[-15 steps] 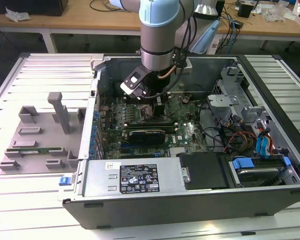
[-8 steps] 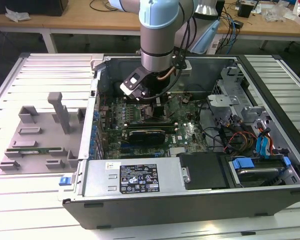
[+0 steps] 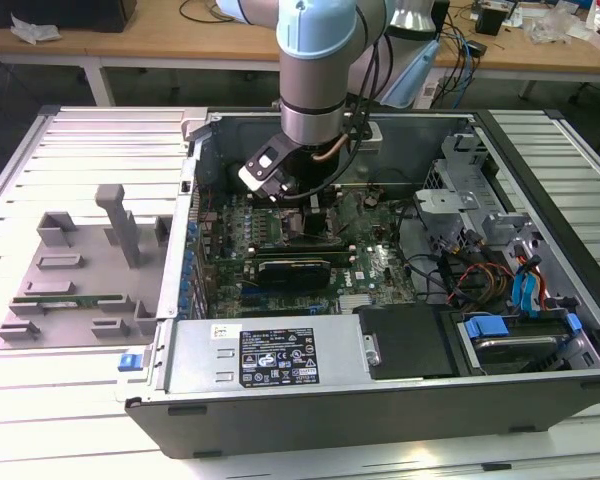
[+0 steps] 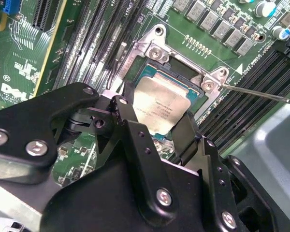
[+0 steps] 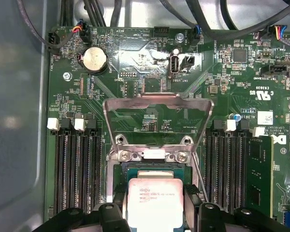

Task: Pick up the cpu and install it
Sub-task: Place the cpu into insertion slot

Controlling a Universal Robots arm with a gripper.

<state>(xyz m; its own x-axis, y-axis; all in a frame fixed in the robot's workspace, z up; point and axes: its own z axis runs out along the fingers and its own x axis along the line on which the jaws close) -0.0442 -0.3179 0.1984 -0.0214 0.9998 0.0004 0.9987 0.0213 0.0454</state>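
Silvery and pale on top, the cpu (image 5: 155, 200) sat between the two black fingers (image 5: 120, 199) of the tool (image 5: 155, 212), directly over the socket (image 5: 135, 170) on the green motherboard (image 5: 135, 72). In both wrist views the fingers pressed against two opposite edges of the chip (image 4: 162, 108), so the tool (image 4: 157, 128) was clamped on it. Whether the chip had seated fully in the socket or hung just above it could not be told. A thin green border of the chip showed along one side.

The socket's metal load frame (image 5: 157, 104) stood swung open, away from the chip, and a thin latch rod (image 4: 261, 92) stuck out beside the socket in the second wrist view. Rows of black memory slots (image 5: 77, 169) ran on either side of the socket, and a round coin battery (image 5: 94, 59) lay further off on the board.

In the exterior view the arm (image 3: 315, 70) reached down into the open computer case (image 3: 280, 420), which lay on the slatted table (image 3: 80, 400). A grey plastic fixture (image 3: 80, 270) rested on the table at the exterior view's left, well apart from the case's interior.
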